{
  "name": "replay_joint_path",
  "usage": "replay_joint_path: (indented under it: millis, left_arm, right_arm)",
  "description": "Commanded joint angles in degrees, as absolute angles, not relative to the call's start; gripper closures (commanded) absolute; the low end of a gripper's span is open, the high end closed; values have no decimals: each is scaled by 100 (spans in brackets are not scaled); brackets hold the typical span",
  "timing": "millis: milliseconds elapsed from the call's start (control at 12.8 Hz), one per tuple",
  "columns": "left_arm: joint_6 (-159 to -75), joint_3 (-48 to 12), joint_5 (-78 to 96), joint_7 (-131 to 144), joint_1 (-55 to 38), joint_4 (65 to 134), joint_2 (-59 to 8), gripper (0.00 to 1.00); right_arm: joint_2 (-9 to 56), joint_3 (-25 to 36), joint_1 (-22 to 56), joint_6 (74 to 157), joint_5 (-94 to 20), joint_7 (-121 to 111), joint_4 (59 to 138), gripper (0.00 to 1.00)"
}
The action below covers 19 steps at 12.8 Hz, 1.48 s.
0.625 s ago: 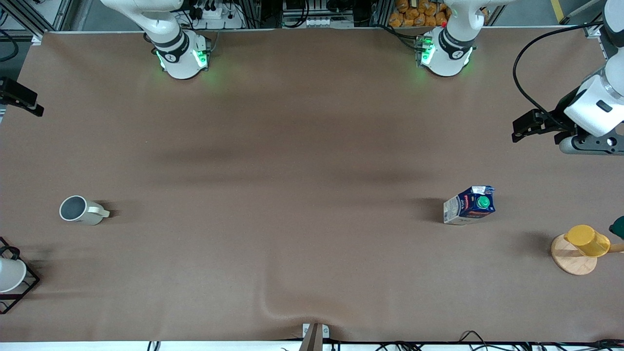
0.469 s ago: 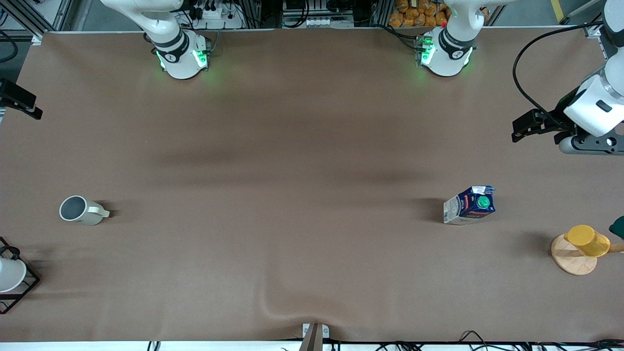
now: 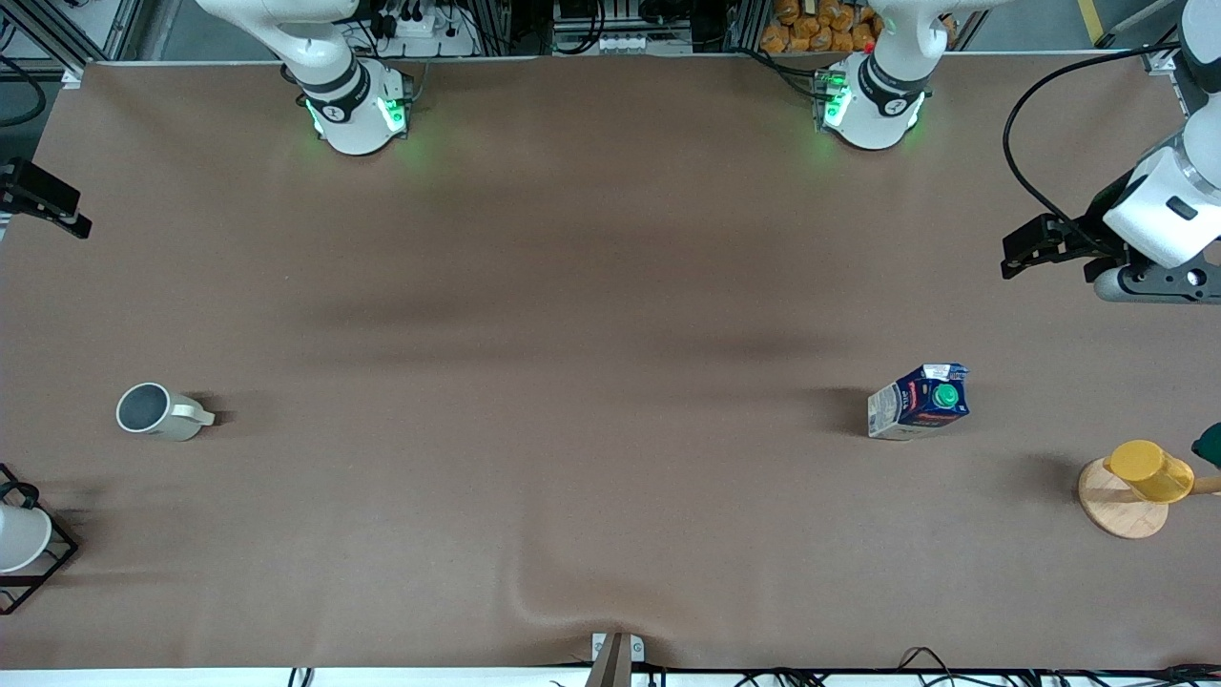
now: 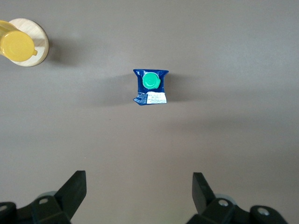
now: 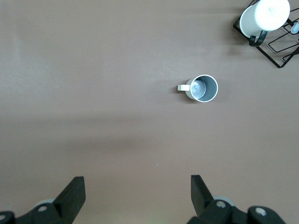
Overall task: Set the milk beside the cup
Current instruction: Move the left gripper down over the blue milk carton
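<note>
The milk (image 3: 919, 401), a dark blue carton with a green cap, stands upright toward the left arm's end of the table. It also shows in the left wrist view (image 4: 150, 87). The cup (image 3: 153, 411), an off-white mug with a grey inside, stands toward the right arm's end, about as near the front camera as the milk. It also shows in the right wrist view (image 5: 203, 88). My left gripper (image 3: 1025, 250) (image 4: 138, 179) hangs high, open and empty. My right gripper (image 3: 48, 202) (image 5: 138, 179) hangs high at the table's edge, open and empty.
A yellow cup (image 3: 1147, 469) hangs on a wooden mug stand at the left arm's end. A white cup (image 3: 17, 536) sits in a black wire rack (image 3: 59, 558) at the right arm's end. The brown table cover has a wrinkle (image 3: 563, 601) near the front edge.
The right gripper has shifted slightly at the table's edge. The left gripper, the milk and the cup have not moved.
</note>
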State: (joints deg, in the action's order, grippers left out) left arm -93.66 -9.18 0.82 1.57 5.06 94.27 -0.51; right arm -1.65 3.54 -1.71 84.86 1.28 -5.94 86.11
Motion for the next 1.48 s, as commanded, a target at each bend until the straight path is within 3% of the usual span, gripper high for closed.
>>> replay_joint_path:
  millis: [0,391,703,1094,1406]
  left_arm:
    - [-9369,-932,167,220,510,9299,-114,0]
    - [-9509,-923,176,150,633,9378,-351,0]
    - [-10352,-923,176,429,642,9483,-983,0]
    - [-10879,-932,167,780,423,9483,-1879,0]
    - [-10951,-941,-122,713,466,9492,-2143,0]
  right_arm:
    - [-316,360,-167,8569,-78,-571,8666,0]
    - [-413,360,-176,8798,-114,-580,8648,0]
    - [-422,334,-167,9052,-123,-571,8640,0]
    - [-413,360,-184,9289,-105,-554,8648,0]
    - [-430,387,-202,9255,-97,-545,8666,0]
